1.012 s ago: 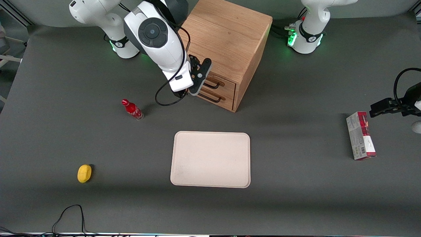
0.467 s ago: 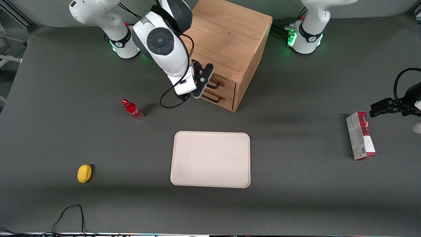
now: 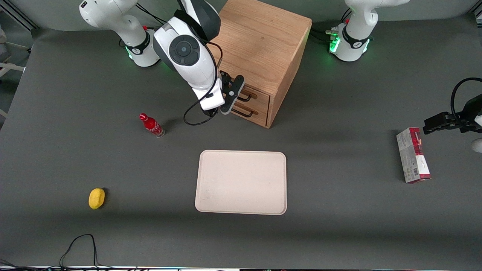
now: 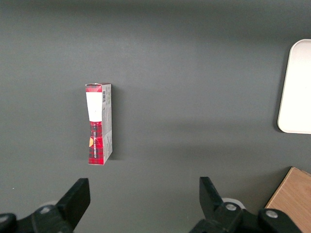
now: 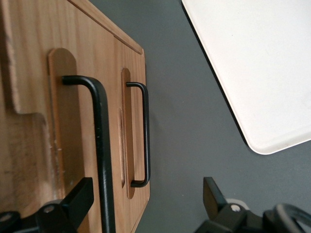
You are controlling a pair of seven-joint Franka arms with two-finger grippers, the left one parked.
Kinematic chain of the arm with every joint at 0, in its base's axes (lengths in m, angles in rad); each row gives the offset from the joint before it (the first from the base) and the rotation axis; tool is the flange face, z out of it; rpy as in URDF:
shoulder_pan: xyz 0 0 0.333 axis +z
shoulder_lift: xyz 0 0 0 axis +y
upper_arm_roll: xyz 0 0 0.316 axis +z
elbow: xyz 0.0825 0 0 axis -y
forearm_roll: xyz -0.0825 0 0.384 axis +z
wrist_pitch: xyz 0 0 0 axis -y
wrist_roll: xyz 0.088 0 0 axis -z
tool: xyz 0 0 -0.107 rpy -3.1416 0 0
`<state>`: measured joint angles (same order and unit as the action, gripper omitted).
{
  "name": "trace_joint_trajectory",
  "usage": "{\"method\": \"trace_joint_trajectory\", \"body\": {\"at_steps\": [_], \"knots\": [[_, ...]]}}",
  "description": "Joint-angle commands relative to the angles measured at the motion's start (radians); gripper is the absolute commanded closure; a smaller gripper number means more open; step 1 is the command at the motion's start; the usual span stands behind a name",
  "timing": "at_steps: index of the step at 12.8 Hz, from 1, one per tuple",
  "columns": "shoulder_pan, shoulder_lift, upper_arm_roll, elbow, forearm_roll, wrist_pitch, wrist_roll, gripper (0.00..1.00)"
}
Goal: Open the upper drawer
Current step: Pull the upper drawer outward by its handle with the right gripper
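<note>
Upper drawer: topmost of two in the wooden cabinet, between the two arm bases; front flush with the cabinet face, so shut.
Upper handle: black wire bar, free of any grip, running between the gripper's two fingers.
Gripper: right arm's, just in front of the upper drawer front; fingers spread wide, one each side of the bar, neither visibly touching it (contact not certain from the wrist view).
Progress: approach judged complete; closing on the bar and the outward pull both left. No opening gained yet.
Lower drawer: also shut, handle untouched.
Drawer contents: hidden, both fronts shut.
Tray: cream, flat on the table nearer the front camera than the cabinet; nothing lying on it.
Loose items: red bottle and yellow object toward the working arm's end; red-and-white carton toward the parked arm's end; none in any container.
</note>
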<state>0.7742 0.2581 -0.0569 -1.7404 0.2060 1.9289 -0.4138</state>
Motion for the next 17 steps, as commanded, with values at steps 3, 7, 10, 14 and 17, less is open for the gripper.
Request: {"method": "trace_joint_trajectory", "body": {"at_steps": [3, 7, 10, 14, 17], "knots": [[0.004, 0.001, -0.006, -0.028, 0.023, 0.038, -0.025, 0.0], [-0.004, 0.018, -0.008, -0.022, 0.021, 0.044, -0.025, 0.0], [-0.019, 0.035, -0.009, -0.015, 0.02, 0.044, -0.025, 0.0], [-0.055, 0.075, -0.009, 0.021, 0.02, 0.041, -0.023, 0.0], [-0.085, 0.093, -0.009, 0.045, 0.02, 0.032, -0.025, 0.0]]}}
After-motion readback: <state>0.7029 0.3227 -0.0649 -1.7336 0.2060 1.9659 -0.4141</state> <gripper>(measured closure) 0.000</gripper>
